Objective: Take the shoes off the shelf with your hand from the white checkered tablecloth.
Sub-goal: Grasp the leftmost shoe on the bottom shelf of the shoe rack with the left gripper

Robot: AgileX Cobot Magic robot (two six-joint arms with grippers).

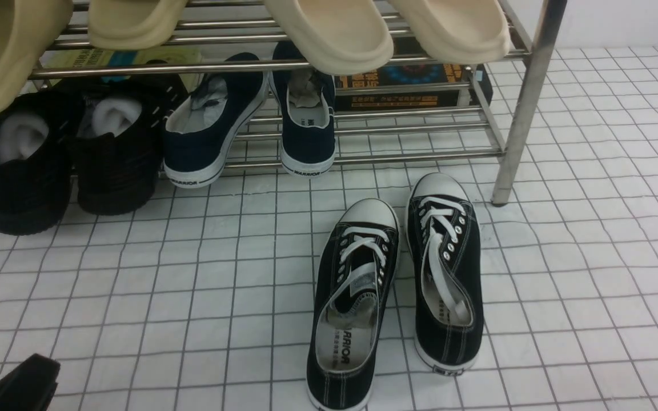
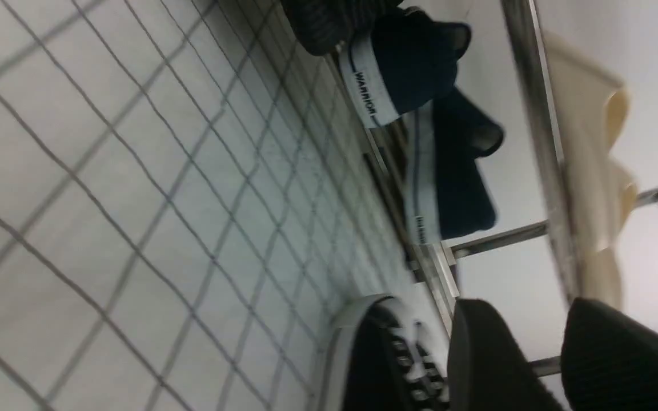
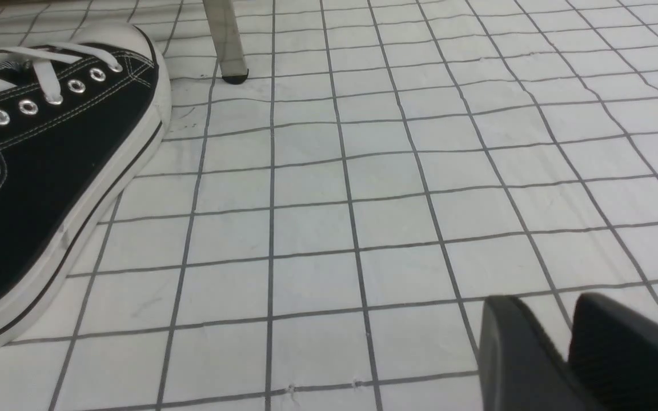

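The black knit shoes (image 1: 72,154) with white stuffing stand side by side at the left end of the steel shelf's (image 1: 526,103) lowest tier. Their heels overhang the white checkered tablecloth (image 1: 192,274). In the left wrist view a bit of dark knit (image 2: 334,23) shows at the edge. My left gripper (image 2: 534,319) is open and empty, low over the cloth and well short of the shelf. Only a black part of the left arm (image 1: 15,382) shows in the front view. My right gripper (image 3: 546,311) is empty, jaws a little apart, over bare cloth (image 3: 363,200).
Black canvas sneakers (image 1: 352,302) with white laces lie on the cloth in front of the shelf, one beside my right gripper (image 3: 49,171). Navy slip-ons (image 1: 209,125) sit mid-tier. Beige slippers (image 1: 329,28) are on the upper tier. Books (image 1: 409,80) lie behind. A shelf leg (image 3: 226,34) stands nearby.
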